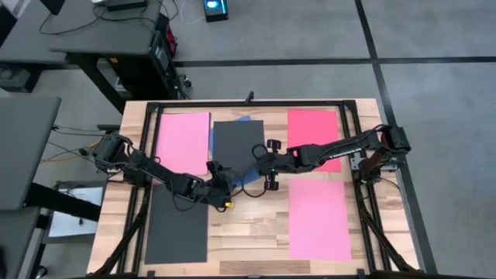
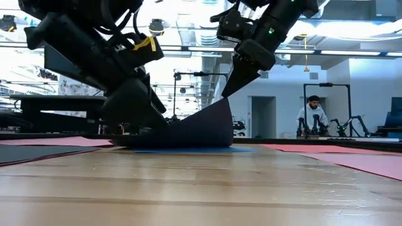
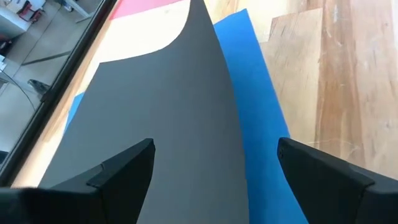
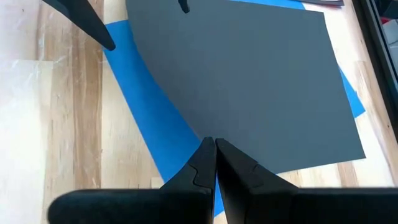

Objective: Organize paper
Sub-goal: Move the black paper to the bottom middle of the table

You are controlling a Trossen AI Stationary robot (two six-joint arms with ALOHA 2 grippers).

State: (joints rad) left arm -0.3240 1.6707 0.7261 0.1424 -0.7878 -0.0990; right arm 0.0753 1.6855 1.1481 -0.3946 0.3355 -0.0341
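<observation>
Your right pincer point(image 4: 215, 144) is pressed together on the near corner of the dark grey sheet point(image 1: 236, 143), lifting that corner so the sheet curls up off the blue sheet point(image 4: 155, 118) beneath it, mid-table. Your left pincer point(image 3: 214, 158) is spread wide, low over the same grey sheet's other near corner, gripping nothing. On the wooden table point(image 1: 248, 229) lie another dark sheet point(image 1: 178, 229), two pink sheets point(image 1: 184, 139) and a red sheet point(image 1: 314, 128). Beyond, a person point(image 2: 312, 116) stands in the room.
</observation>
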